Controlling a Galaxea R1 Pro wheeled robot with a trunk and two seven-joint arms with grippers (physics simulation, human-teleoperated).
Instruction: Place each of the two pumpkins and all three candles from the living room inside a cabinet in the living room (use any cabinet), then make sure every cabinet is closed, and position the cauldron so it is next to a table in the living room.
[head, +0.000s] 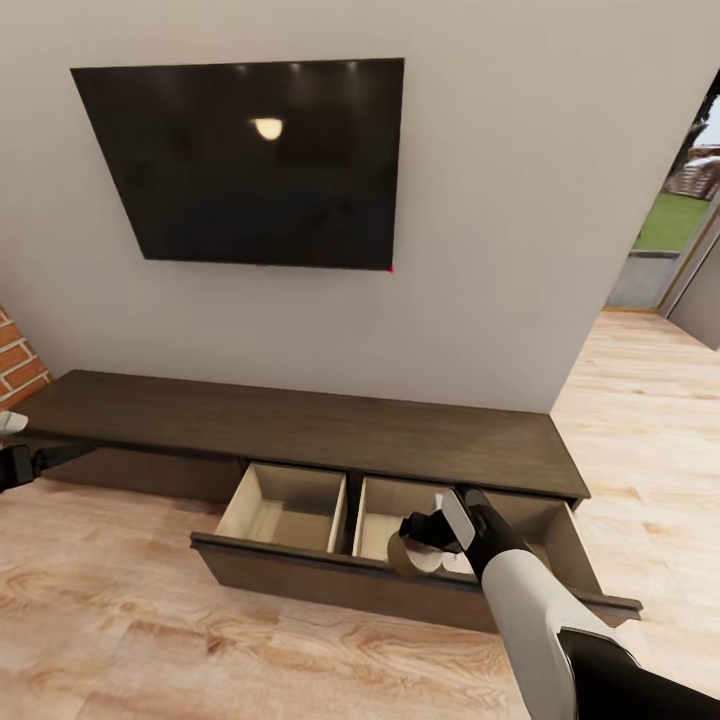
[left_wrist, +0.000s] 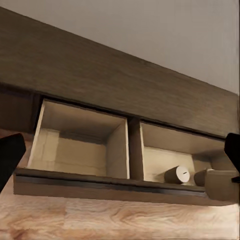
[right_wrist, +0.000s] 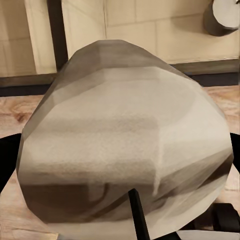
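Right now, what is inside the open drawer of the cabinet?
The drawer has two compartments. The left one looks bare. The right one holds two candles, while the right gripper holds another candle over it, covering part of the floor.

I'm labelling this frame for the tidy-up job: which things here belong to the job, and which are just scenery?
Job:
- candle held in the right gripper
- two other candles lying in the drawer
- cabinet, drawer pulled open

Scenery:
- wall television
- brick wall
- wooden floor
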